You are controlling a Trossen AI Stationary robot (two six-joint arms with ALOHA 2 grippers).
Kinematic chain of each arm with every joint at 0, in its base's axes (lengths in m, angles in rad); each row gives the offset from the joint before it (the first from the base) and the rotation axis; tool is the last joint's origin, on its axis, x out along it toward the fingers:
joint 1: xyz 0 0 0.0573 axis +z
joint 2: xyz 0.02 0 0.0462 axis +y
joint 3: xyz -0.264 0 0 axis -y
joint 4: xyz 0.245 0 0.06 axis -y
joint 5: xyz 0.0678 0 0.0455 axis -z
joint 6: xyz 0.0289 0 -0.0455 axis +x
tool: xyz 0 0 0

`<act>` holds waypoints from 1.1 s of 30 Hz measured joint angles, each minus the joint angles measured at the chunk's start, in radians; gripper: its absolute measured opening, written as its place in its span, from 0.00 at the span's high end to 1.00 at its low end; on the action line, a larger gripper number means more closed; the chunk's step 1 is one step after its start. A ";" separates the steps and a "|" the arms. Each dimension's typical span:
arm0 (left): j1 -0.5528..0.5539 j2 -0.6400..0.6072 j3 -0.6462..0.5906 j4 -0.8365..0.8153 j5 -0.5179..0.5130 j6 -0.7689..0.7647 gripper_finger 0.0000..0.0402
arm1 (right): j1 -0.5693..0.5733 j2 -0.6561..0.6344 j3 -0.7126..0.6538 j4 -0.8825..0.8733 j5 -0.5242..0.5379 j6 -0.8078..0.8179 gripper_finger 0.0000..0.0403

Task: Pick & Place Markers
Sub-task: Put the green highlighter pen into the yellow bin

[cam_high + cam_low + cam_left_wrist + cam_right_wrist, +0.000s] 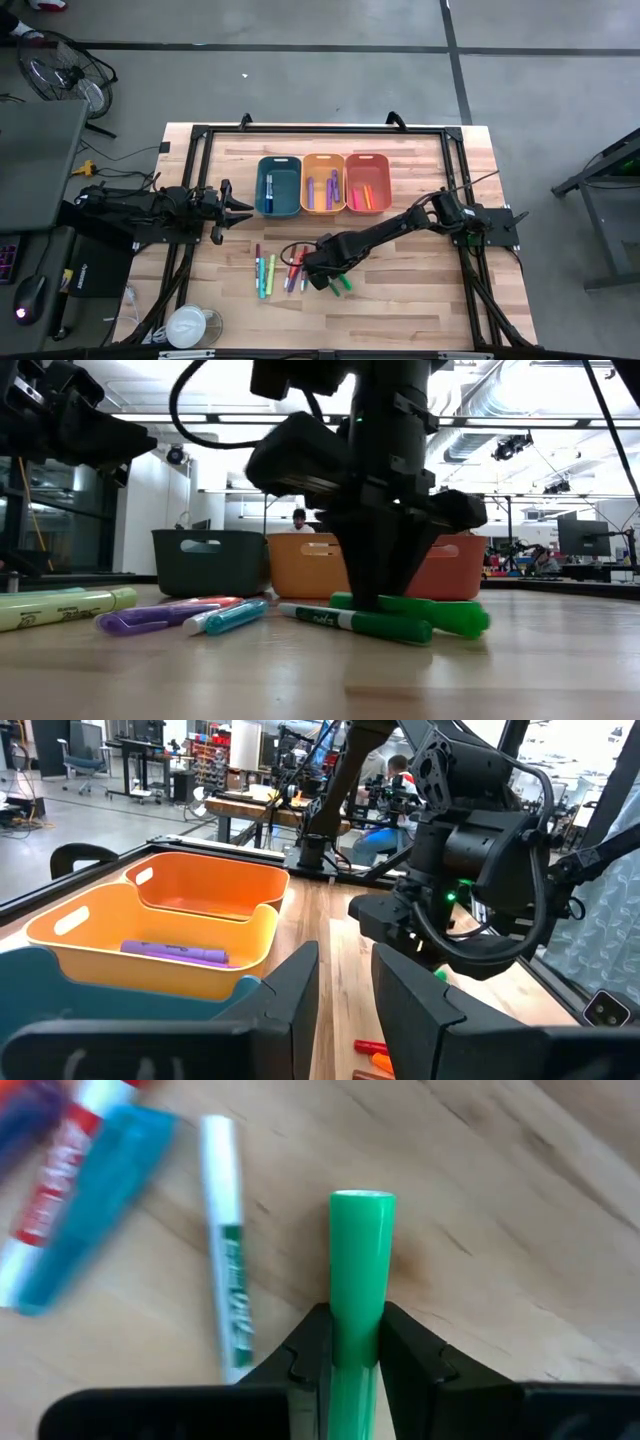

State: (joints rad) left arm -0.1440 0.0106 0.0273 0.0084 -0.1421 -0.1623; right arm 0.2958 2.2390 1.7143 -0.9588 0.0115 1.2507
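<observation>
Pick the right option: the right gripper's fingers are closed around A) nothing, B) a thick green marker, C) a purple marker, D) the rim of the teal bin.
B: in the right wrist view the right gripper has both fingers pressed against the thick green marker, which lies on the table.

Your right gripper (355,1355) has its two dark fingers (305,1360) pressed against either side of a green marker (360,1270), gripping it near the middle. The marker's flat end sticks out past the fingertips over the wooden table (520,1230). Just beside it lies a white marker (228,1280) with green print, roughly parallel and not touching. Farther off sits a teal marker (95,1205) beside a white marker with a red label (55,1190). That pair is blurred; they look to be touching, but you can't be sure.
</observation>
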 joint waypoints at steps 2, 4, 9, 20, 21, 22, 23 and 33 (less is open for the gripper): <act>0.000 0.000 0.000 0.000 0.000 0.000 0.77 | 0.000 -0.005 -0.001 -0.017 0.001 0.000 0.87; 0.000 0.000 0.000 0.000 0.000 0.000 0.77 | 0.000 -0.007 -0.001 -0.029 0.001 -0.001 0.87; 0.000 0.000 0.000 0.000 0.000 0.000 0.77 | 0.000 -0.023 -0.001 -0.023 0.004 -0.002 0.87; 0.000 0.000 0.000 -0.001 0.001 0.000 0.77 | -0.018 -0.144 0.003 -0.033 0.107 0.005 0.87; 0.000 0.000 0.000 -0.001 0.001 0.000 0.77 | -0.025 -0.154 0.003 -0.029 0.115 0.005 0.87; 0.000 0.000 0.000 -0.001 0.001 0.000 0.77 | -0.031 -0.166 0.003 -0.024 0.128 0.001 0.87; 0.000 0.000 0.000 -0.001 0.001 0.000 0.77 | -0.038 -0.178 0.003 -0.023 0.137 0.000 0.87; 0.000 0.000 0.000 -0.002 0.002 0.000 0.77 | -0.149 -0.264 0.004 0.031 0.185 -0.083 0.87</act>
State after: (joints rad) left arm -0.1442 0.0107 0.0273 0.0063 -0.1406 -0.1623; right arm 0.1468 1.9748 1.7184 -0.9280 0.1962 1.1680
